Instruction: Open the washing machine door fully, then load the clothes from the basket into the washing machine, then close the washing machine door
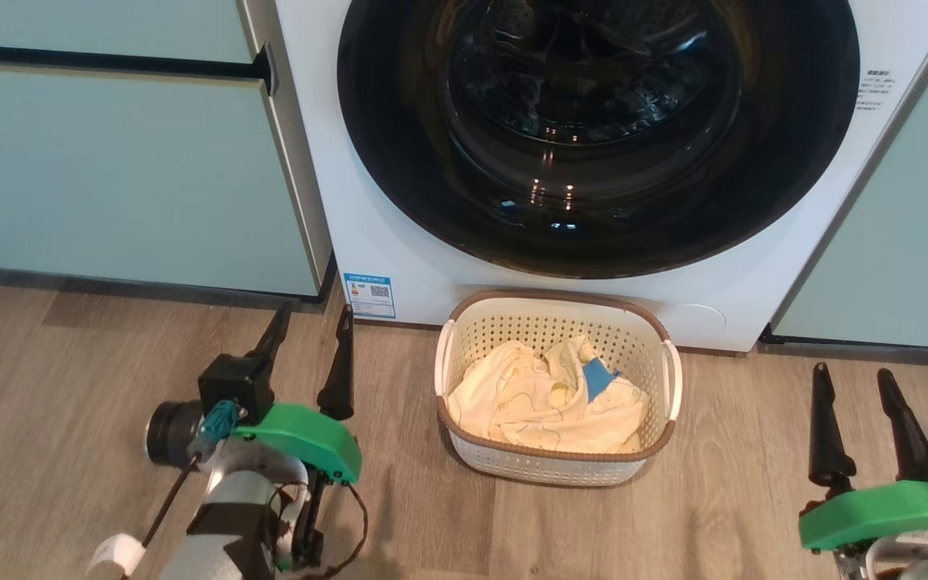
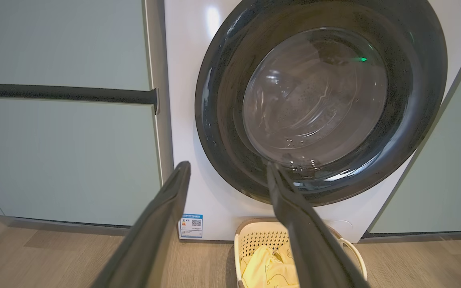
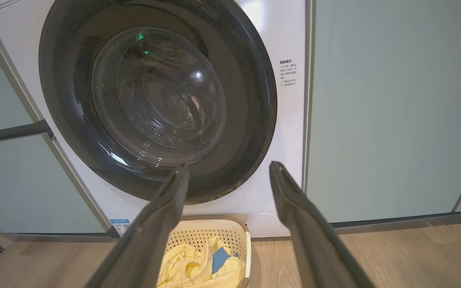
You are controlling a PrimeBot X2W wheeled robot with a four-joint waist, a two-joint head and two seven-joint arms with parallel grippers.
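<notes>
The basket [image 1: 548, 471] stands on the wooden floor [image 1: 69, 403], and everything else is placed from it. The clothes [image 1: 528, 399] lie inside it as a loose pale yellow heap, below the brown rim, with a bright blue patch [image 1: 598, 377] toward the basket's right handle.

Directly behind the basket rises the washing machine [image 1: 399, 258], with the basket's far rim close to the foot of its front panel. The washing machine door [image 1: 399, 161] sits above and behind the basket, shut flat against the white front. Its glossy black ring surrounds a clear glass bowl, and the steel drum shows dimly through it. A small blue QR sticker [image 1: 370, 295] sits on the machine's lower corner, just beyond the basket's far left corner. Pale green cabinets [image 1: 109, 177] flank the machine, behind the basket on both sides.

The left gripper [image 1: 313, 314] hovers to the left of the basket, apart from it. Its two dark fingers are spread wide with nothing between them, and they point toward the sticker corner of the machine. The right gripper [image 1: 854, 374] hovers to the right of the basket, farther from it than the left one, with its fingers likewise spread and empty.

In each wrist view the fingers stand apart, with the closed door beyond them and the basket low in the picture. Neither gripper touches the basket, the clothes or the door.
</notes>
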